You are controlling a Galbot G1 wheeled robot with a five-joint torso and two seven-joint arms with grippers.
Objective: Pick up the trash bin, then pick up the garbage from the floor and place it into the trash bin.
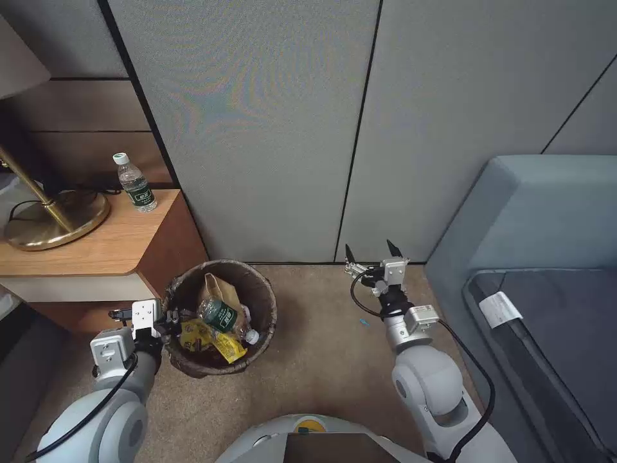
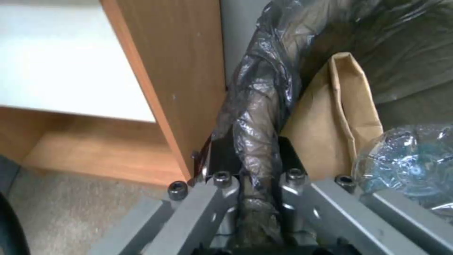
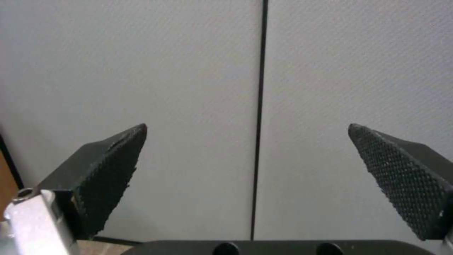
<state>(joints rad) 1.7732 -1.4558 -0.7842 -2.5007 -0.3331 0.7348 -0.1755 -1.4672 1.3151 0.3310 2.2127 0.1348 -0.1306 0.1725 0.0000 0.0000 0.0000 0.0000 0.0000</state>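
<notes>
At lower left of the head view, we keep our left claw (image 1: 168,316) clenched on the bin (image 1: 260,292) rim, tilted; right claw (image 1: 373,249) hangs released mid-frame.

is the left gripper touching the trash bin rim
Touching. The left wrist view shows the left gripper with fingers closed on the bag-covered rim of the trash bin.
</notes>
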